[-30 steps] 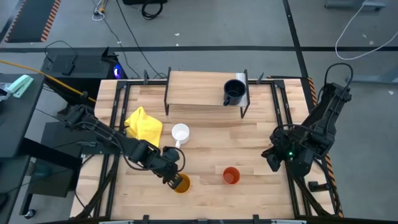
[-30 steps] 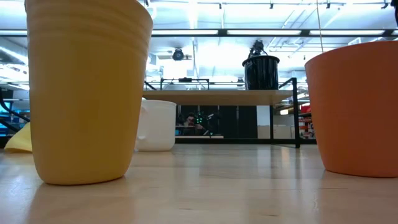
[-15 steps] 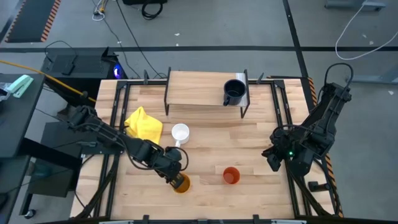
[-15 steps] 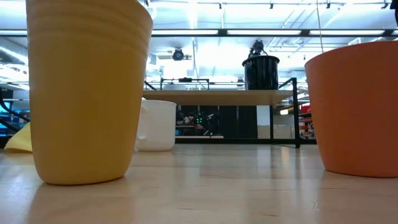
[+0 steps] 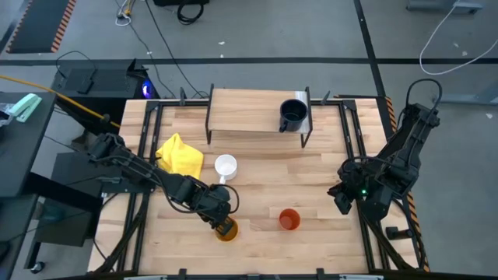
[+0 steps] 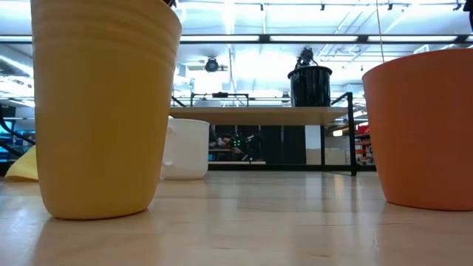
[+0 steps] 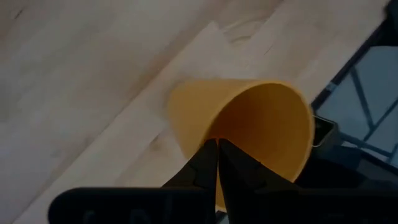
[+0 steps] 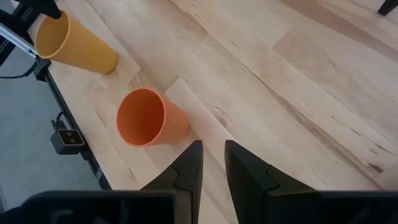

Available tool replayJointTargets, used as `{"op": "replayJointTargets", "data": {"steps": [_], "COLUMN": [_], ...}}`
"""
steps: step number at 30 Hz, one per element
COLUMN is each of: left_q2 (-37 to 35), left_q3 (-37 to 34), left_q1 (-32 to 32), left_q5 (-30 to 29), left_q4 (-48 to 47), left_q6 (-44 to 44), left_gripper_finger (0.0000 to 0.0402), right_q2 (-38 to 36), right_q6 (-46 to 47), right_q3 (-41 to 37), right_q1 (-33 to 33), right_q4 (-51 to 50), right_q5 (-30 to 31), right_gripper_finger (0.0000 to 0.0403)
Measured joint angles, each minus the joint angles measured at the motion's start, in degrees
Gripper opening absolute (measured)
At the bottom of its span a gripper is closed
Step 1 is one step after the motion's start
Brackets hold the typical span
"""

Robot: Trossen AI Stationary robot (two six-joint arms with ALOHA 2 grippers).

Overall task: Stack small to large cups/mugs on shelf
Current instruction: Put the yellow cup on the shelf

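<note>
Left gripper is sitting right over the yellow-orange cup down near the table's six o'clock edge, and the wrist camera is showing its two dark fingers shut together above the cup, in front of its mouth. The cup itself is standing upright on the slatted tabletop, looming large at nine o'clock in the table-level shot.

Right gripper is hanging out at three o'clock, off by the table's side rail, fingers parted by a narrow gap and gripping nothing. Its camera is looking across the boards at the smaller orange-red cup, which is standing free just toward three o'clock of the yellow one.

White mug is sitting near the table's centre, with a crumpled yellow cloth just beside it toward nine o'clock. Up at twelve o'clock, the shelf is carrying the dark mug at its three o'clock end, right by the pale ribbed strip, handle pointing toward the centre of the table.
</note>
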Motion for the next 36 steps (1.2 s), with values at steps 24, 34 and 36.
{"op": "replayJointTargets", "data": {"steps": [24,34,36], "left_q2": [0.0,0.0,0.0], "left_q3": [7.0,7.0,7.0], "left_q1": [1.2,1.6,1.7], "left_q5": [-0.9,-1.3,-1.4], "left_q4": [-8.0,-7.5,-8.2], "left_q6": [10.0,12.4,12.4], "left_gripper_finger": [0.0015,0.0028,0.0043], "right_q2": [0.0,0.0,0.0], "right_q6": [-0.4,-0.4,-0.4], "right_q3": [0.0,0.0,0.0], "right_q1": [0.0,0.0,0.0], "right_q4": [-0.9,-0.9,-0.9], "right_q5": [0.0,0.5,0.5], "right_gripper_finger": [0.0088,0.0087,0.0087]}}
